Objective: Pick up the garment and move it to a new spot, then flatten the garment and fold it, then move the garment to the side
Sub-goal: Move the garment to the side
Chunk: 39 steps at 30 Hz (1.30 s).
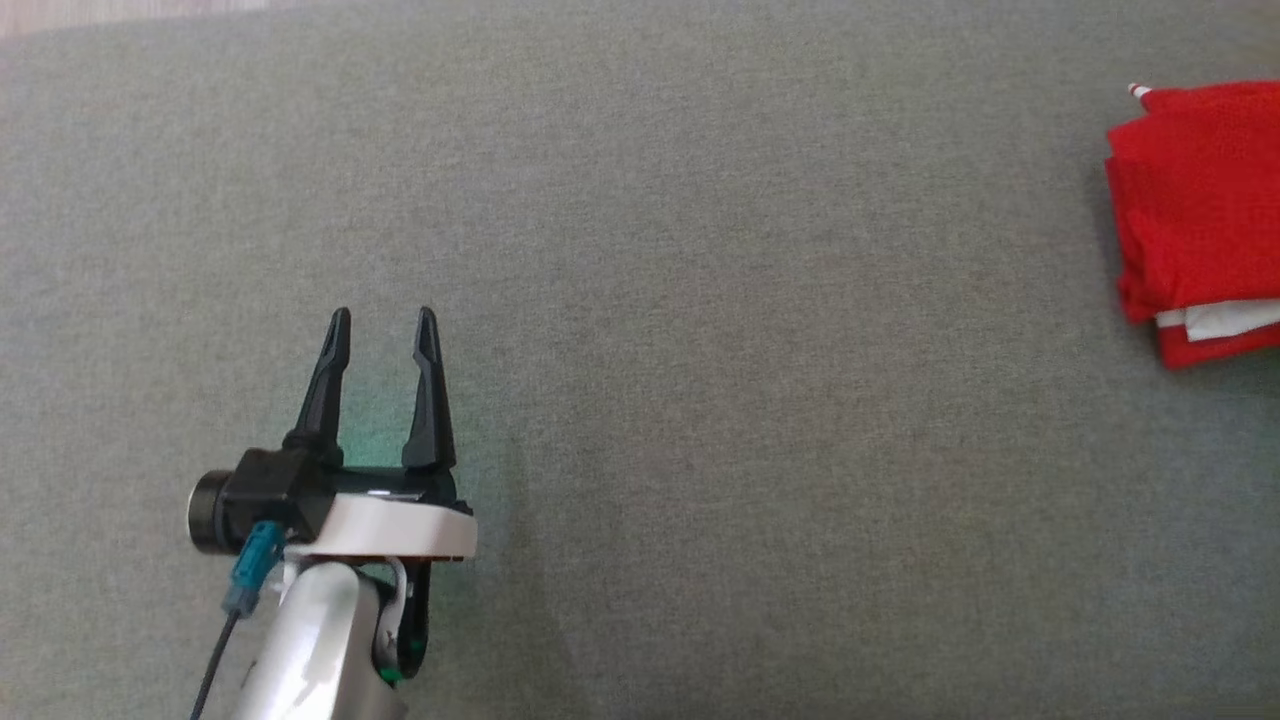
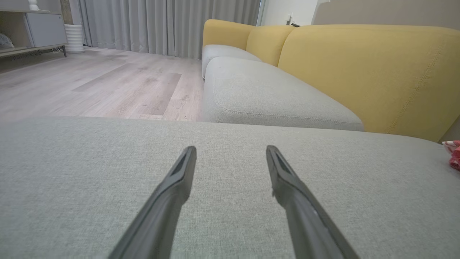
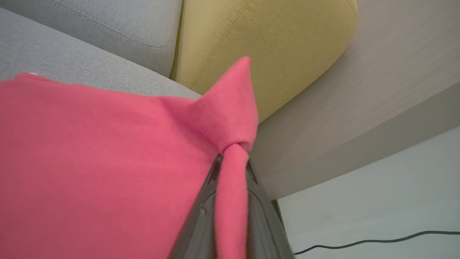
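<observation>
Resting folded at the right end of the grey cushion [image 1: 700, 400], the red garment [image 1: 1195, 220] is running off the head view's edge, so its full outline is hidden. The right gripper [image 3: 231, 162] is pinching a bunched corner of the garment, and cloth is covering much of its jaws. The left gripper [image 1: 384, 315] is hanging over the cushion's near left part, well apart from the garment, with its jaws standing spread.

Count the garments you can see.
1. The red garment lies folded on the grey cushion at the head view's right edge; the right gripper pinches it. More may lie outside the frame.
</observation>
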Available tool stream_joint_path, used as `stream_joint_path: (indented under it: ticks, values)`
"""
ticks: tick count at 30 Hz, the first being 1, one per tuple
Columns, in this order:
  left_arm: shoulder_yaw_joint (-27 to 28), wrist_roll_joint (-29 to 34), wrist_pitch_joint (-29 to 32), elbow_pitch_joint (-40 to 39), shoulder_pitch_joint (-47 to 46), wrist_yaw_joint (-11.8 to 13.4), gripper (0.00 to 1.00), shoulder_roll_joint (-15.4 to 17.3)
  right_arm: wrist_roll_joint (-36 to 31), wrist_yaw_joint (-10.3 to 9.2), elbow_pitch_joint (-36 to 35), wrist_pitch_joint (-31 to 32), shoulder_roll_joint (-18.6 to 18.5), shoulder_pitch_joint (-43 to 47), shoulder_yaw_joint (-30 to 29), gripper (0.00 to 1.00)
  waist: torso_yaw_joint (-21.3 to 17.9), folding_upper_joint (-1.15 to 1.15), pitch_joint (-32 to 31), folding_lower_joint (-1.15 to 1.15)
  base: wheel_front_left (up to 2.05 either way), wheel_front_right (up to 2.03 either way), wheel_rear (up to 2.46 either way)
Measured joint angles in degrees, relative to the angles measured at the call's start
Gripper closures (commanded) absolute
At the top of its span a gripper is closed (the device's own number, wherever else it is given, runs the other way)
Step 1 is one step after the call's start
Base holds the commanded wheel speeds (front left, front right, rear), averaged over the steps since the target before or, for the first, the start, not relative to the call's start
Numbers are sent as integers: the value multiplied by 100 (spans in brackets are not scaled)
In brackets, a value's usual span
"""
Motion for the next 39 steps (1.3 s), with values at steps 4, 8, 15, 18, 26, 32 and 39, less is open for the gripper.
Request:
stream_joint_path:
  ticks: [4,8,15,18,26,32,39]
  values:
    - [18,43,0,12,-47,-45,0,-1,-80,0,-34,66,60,4,-279,58,31,0,83,0,0,0,0]
    - [58,43,0,32,-114,-45,0,-1,-191,0,-211,64,263,10,-472,0,25,0,58,0,0,0,0]
    - [63,42,0,63,-108,-44,0,-1,-350,0,-739,25,633,10,-411,0,-24,0,-181,0,0,0,0]
    - [69,41,0,66,-90,-42,0,-1,-348,0,-1067,-12,912,11,-241,0,-45,0,-361,-1,0,0,0]
    - [172,-20,0,0,310,14,0,-1,189,0,-1783,-292,1902,326,152,0,-40,0,-975,-2,0,0,0]
    - [290,-18,-1,-276,528,143,0,1,958,0,-1978,-684,2763,789,215,0,42,0,-1396,-2,0,0,0]
    - [290,-83,0,-232,935,156,0,2,1894,0,-1818,-1310,2959,1580,425,0,150,0,-1658,-1,0,0,0]
